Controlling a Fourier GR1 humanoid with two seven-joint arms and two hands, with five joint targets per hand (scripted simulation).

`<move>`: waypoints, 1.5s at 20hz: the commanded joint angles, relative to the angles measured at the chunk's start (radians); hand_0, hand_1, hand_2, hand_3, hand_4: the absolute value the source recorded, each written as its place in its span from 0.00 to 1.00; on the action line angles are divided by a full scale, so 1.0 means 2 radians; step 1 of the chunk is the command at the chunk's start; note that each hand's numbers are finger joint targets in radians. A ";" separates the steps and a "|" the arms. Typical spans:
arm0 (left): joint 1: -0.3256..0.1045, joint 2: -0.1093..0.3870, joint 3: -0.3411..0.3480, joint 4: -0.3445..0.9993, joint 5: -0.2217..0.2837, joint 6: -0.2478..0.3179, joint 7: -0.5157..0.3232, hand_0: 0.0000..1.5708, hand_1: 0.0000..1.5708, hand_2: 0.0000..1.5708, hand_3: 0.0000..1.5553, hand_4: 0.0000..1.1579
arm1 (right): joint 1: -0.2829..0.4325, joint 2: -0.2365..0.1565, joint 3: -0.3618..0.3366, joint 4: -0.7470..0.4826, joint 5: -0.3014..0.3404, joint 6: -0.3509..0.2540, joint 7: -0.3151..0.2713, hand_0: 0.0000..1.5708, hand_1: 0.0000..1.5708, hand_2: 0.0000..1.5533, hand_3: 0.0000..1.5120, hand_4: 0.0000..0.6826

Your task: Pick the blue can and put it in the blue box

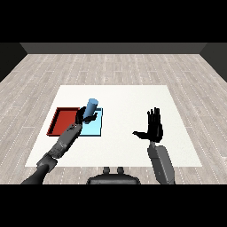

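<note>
A light blue can [91, 107] is held tilted above the light blue tray [95, 127], its top leaning away to the right. My left hand [85, 116] is curled round the can's lower part, over the tray's left half. To the left of that tray lies the red tray [62, 119], partly covered by my left forearm. My right hand [154, 126] is raised over the white table [124, 97] at the right, fingers straight and thumb spread, holding nothing.
The two trays lie side by side on the table's left part. Bare white table surface lies between the blue tray and my right hand. Grey wooden floor surrounds the table.
</note>
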 commanded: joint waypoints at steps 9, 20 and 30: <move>-0.057 -0.072 -0.011 0.243 -0.044 -0.005 0.120 0.58 0.58 0.52 0.29 0.76 | 0.007 -0.019 -0.048 0.030 -0.032 0.039 -0.013 0.00 0.00 0.00 0.00 0.00; -0.080 -0.056 0.035 0.297 -0.032 -0.053 0.126 0.00 0.00 0.00 0.00 0.00 | -0.026 0.002 -0.042 0.084 -0.002 0.028 -0.039 0.00 0.00 0.00 0.00 0.00; -0.057 -0.056 0.083 0.218 0.000 0.014 -0.029 0.00 0.00 0.00 0.00 0.00 | -0.036 0.000 -0.042 0.084 -0.011 0.042 -0.020 0.00 0.00 0.00 0.00 0.00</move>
